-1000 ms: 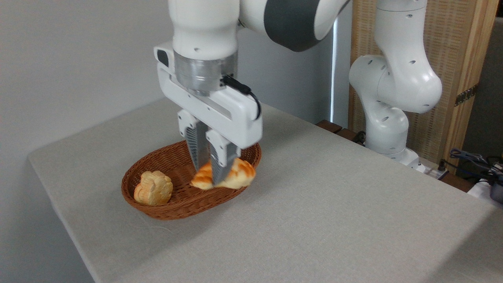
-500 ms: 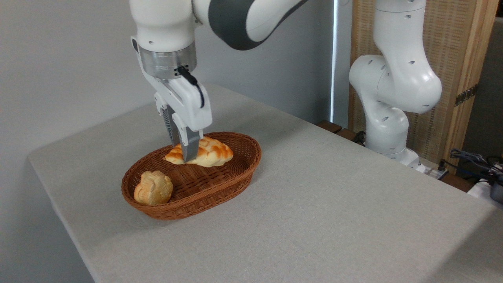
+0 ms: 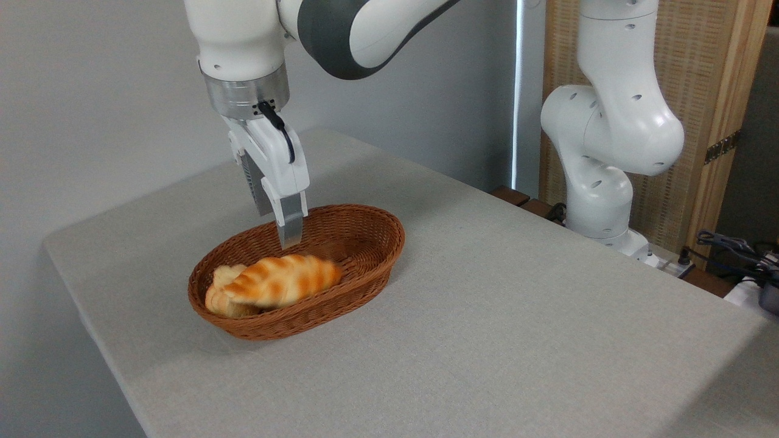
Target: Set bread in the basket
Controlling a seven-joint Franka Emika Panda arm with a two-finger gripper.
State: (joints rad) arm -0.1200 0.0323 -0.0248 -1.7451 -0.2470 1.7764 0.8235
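The bread [image 3: 281, 280] was seen lying inside the basket [image 3: 371, 267], propped on a small bun [image 3: 220, 291] at its left end. The claw [image 3: 291, 234] was held empty just above; it was wide open, though whether it was still moving could not be told.

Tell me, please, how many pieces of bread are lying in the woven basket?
2: a glossy golden-orange braided loaf lies across the reddish-brown oval wicker basket, and a pale-tan knobbly bun sits mostly hidden behind its left end.

A lab: robot arm [image 3: 608, 121] bolted beside a cloth-covered table [image 3: 487, 316], loose cables [image 3: 730, 243] behind.
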